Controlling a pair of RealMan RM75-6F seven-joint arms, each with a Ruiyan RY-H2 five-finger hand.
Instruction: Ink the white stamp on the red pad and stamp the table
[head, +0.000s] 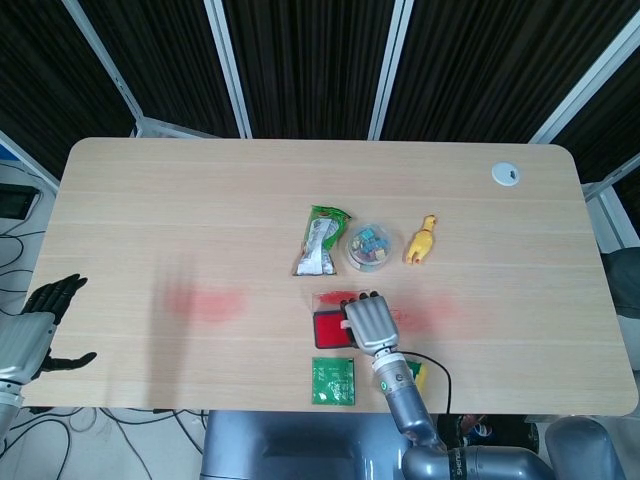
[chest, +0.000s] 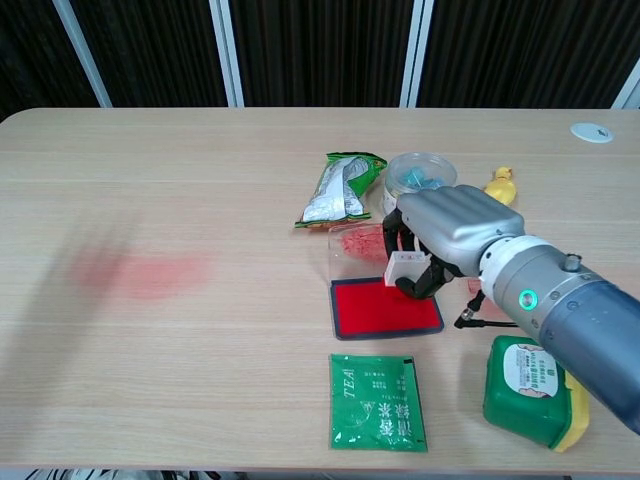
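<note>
My right hand grips the small white stamp, its fingers curled round it. The stamp hangs just above the far right part of the red ink pad, lifted off its surface. The pad's clear lid stands open behind it. In the head view the stamp is mostly hidden under the hand. My left hand hangs off the table's left edge with fingers spread, holding nothing; it shows only in the head view.
A green tea sachet lies in front of the pad. A green-and-yellow package sits at the right. Behind are a green-silver snack bag, a round clear tub and a yellow toy chicken. Faint red smudges mark the table.
</note>
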